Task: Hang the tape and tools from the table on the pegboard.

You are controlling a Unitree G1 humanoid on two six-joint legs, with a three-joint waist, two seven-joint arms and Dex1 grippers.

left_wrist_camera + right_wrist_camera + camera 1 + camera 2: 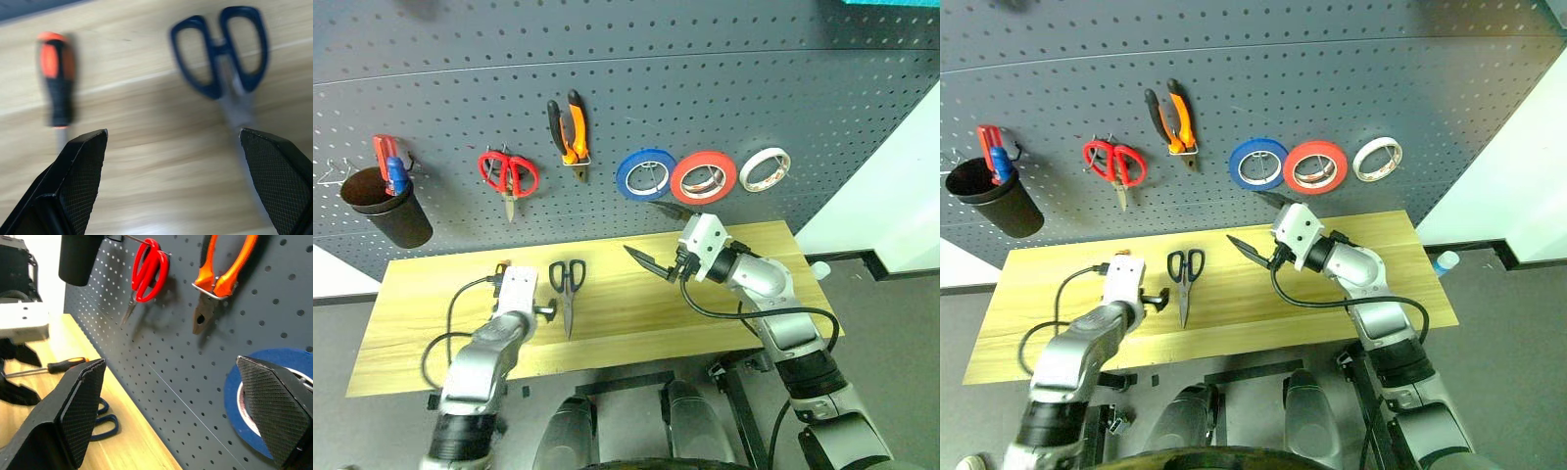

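Dark-handled scissors (568,284) lie on the light wooden table (636,318), handles toward the pegboard (754,98). An orange-and-black screwdriver (57,83) lies to their left. My left gripper (173,132) hangs open and empty just above the bare wood between those two tools. Orange-and-black pliers (570,132) hang on the board, with blue tape (645,173), red tape (703,177) and white tape (765,168) in a row to the right. My right gripper (656,235) is open and empty, held level near the board below the blue tape.
Red-handled scissors (508,174) hang left of the pliers. A black cup (386,206) with red and blue handles in it hangs at the board's far left. A small bottle (1445,261) stands past the table's right end.
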